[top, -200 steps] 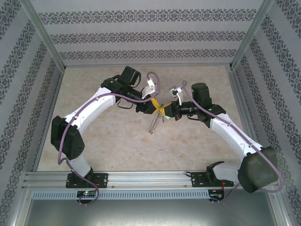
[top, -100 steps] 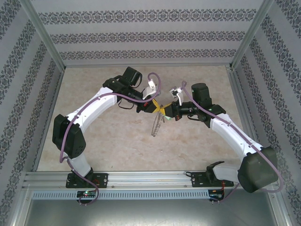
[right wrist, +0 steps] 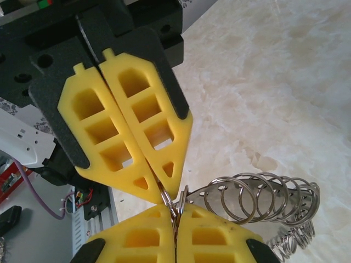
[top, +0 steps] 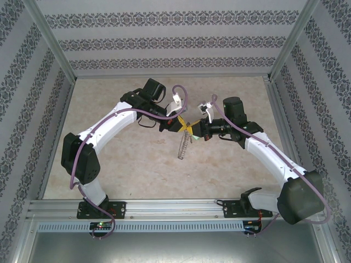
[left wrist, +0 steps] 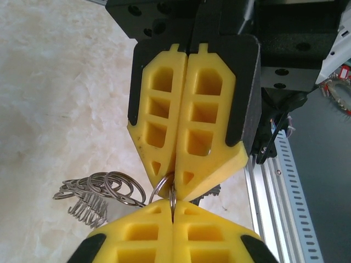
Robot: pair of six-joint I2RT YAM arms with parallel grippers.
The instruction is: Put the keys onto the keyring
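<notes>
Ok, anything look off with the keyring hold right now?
Nothing damaged or dropped. One oddity: the left end effector and right end effector both pinch the same keyring, nose to nose above the table, with its small silvery rings dangling in a bunch.

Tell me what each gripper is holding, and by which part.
The keyring, a bunch of thin silvery wire rings. The left gripper and right gripper each pinch a ring's wire at the very tip; the rest hangs free.
</notes>
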